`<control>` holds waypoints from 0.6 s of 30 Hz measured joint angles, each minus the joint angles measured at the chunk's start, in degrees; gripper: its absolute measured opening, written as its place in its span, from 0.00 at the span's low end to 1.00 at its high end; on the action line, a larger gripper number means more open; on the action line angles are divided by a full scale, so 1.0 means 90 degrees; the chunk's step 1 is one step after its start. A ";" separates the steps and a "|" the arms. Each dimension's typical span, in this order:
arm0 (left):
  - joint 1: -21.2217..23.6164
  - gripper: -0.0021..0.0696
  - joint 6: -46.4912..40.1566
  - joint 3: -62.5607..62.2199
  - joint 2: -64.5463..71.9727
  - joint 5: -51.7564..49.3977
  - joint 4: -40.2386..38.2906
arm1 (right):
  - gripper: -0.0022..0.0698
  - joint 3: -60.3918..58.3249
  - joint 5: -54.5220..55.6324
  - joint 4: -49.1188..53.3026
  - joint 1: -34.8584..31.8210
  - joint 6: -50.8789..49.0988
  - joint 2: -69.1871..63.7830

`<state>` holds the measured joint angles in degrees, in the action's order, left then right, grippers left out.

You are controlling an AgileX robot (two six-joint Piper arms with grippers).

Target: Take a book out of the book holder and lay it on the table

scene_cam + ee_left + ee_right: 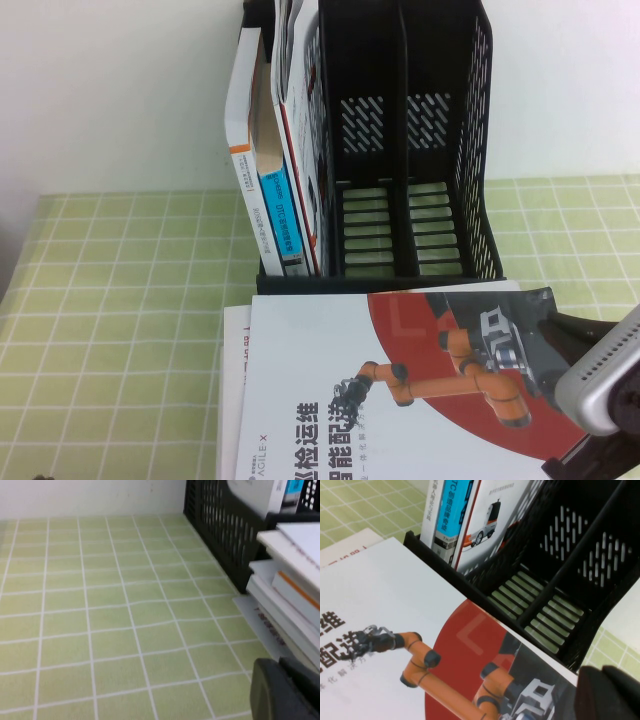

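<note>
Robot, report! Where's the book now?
Right claw at book corner, over a stack before book holder. Left claw low over table. Nothing blocking.

One book holder with three compartments stands on the table. Several books stand in its left compartment; the exact count is unclear. At least two books lie stacked on the near side.

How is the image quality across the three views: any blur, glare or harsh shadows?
High view: even light, no glare; right gripper a soft blur over the book. Left wrist view: soft throughout, left gripper a dark blur. Right wrist view: the book holder fairly sharp, gripper out of focus.
</note>
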<state>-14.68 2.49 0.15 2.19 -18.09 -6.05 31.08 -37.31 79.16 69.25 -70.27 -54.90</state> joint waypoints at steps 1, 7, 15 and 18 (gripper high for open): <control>0.0000 0.03 -0.0009 0.0083 -0.0055 0.0000 -0.0027 | 0.03 0.0000 0.0000 0.0000 0.0000 0.0000 0.0000; 0.0254 0.03 -0.0336 0.0124 -0.0148 -0.0085 0.0005 | 0.03 0.0000 0.0010 0.0000 0.0000 0.0000 0.0000; 0.0940 0.03 -0.0671 0.0124 -0.0148 -0.0127 -0.0411 | 0.03 -0.0010 0.0025 0.0000 0.0000 0.0000 0.0000; 0.0956 0.03 -0.0697 0.0124 -0.0148 -0.0127 -0.0508 | 0.03 -0.0010 0.0025 0.0000 0.0000 0.0000 0.0000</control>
<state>-6.08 -3.78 1.27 0.86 -19.23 -10.62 30.99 -37.08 79.16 69.25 -70.27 -54.90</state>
